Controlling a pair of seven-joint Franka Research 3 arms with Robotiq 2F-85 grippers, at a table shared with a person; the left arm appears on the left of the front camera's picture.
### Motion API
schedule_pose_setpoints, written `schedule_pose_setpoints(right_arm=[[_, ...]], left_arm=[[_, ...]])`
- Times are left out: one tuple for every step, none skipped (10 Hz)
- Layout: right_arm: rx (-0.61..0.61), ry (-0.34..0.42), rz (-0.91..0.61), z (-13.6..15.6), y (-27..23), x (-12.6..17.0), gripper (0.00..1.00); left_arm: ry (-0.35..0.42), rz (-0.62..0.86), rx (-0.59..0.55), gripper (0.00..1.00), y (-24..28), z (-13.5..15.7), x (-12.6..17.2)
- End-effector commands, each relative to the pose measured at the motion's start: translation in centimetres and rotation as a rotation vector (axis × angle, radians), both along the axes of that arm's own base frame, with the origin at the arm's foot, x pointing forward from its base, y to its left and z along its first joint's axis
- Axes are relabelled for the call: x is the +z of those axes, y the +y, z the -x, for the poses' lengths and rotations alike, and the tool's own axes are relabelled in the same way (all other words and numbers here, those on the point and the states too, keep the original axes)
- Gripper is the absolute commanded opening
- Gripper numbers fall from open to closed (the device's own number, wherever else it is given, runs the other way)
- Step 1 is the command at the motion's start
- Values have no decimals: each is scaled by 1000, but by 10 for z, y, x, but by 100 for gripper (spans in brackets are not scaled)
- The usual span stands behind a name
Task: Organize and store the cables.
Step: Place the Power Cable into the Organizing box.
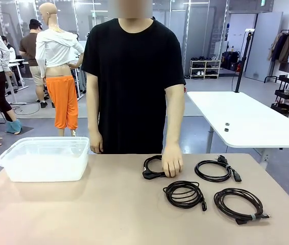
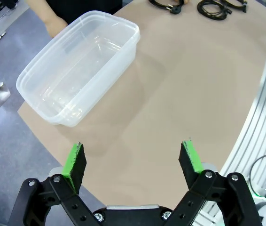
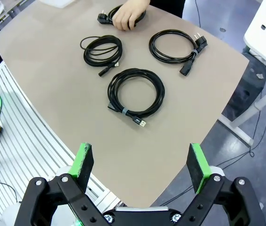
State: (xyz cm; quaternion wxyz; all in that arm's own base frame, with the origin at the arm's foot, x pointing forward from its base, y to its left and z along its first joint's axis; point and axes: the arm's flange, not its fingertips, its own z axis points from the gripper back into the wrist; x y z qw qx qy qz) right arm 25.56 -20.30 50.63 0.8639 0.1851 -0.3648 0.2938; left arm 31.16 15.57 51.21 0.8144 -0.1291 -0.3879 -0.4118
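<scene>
**Hand state.** The right hand (image 3: pixel 141 151) is released, its jaws wide and grasping nothing, above the near right corner of the desk (image 1: pixel 109 204). The left hand (image 2: pixel 132 150) is also released and empty, above the near left edge.

**Cables.** Four cables lie on the right half of the desk. Each is a flat coil, and none touches another.
- The banded coil (image 3: pixel 114 94) lies nearest the right hand, towards the near right corner.
- The middle coil (image 3: pixel 88 52) lies beyond it, towards the desk's centre.
- The plug coil (image 3: pixel 170 60) lies near the far edge, towards the right.
- The far coil (image 1: pixel 147 171) lies at the middle of the far edge, with the person's hand (image 1: pixel 171 162) resting on it.

**Bin.** The bin (image 1: pixel 45 168) is clear and empty. It stands at the far left corner, well apart from every coil.

**Step in hand (judged).** Nothing is stored yet, so the step is the first pick.
1. Take the banded coil first. Leave the far coil alone while the person's hand is on it.
2. Descend vertically and straddle the bundle at the band, where the turns are held together. Put one finger inside the ring and one outside.
3. Clench only when every turn sits between the pads. A missed turn would probably sag and snag.
4. Lift clear of the desk before crossing. Route along the near edge, away from the other coils.
5. Release low inside the bin so the coil lands flat.
</scene>
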Motion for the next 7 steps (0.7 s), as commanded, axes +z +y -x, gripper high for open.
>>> schedule_pose_setpoints(right_arm=[[10, -9, 3, 2, 0, -1, 100], [10, -9, 3, 2, 0, -1, 100], [10, -9, 3, 2, 0, -1, 100], [10, -9, 3, 2, 0, -1, 100], [10, -9, 3, 2, 0, -1, 100], [10, -9, 3, 2, 0, -1, 100], [10, -9, 3, 2, 0, -1, 100]], left_arm=[[-15, 4, -10, 100, 1, -2, 0], [-15, 4, -10, 100, 1, -2, 0], [-15, 4, -10, 100, 1, -2, 0], [-15, 4, -10, 100, 1, -2, 0], [-15, 4, -10, 100, 1, -2, 0], [-15, 4, -10, 100, 1, -2, 0], [-15, 4, -10, 100, 1, -2, 0]])
